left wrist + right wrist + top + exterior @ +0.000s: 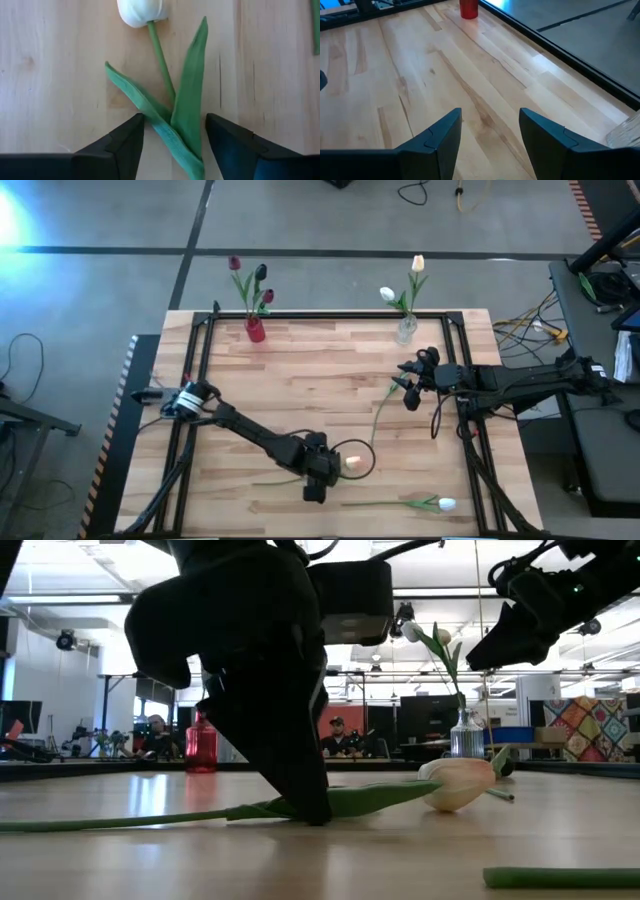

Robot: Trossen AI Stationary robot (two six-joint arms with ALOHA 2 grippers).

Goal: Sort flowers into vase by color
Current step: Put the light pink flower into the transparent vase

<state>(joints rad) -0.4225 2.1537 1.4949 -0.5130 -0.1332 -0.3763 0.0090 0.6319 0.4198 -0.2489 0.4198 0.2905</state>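
Observation:
A light tulip [141, 11] lies flat on the table, its head [350, 463] pointing toward the table's right. My left gripper [175, 142] is open and down at the table over it, one finger on each side of the stem and leaves [185, 125]. The low view shows this gripper [300, 805] reaching down to the stem. My right gripper [490, 137] is open and hovers above bare wood near the clear vase [405, 330]. That vase holds two light tulips. The red vase [255, 330] holds three dark tulips.
A second flower's stem [383, 408] lies just below my right gripper [410, 388], its head hidden. A third, white-headed tulip [440, 503] lies along the near edge. Both vases stand at the far edge. A black frame [330, 315] borders the table. People sit in the room behind.

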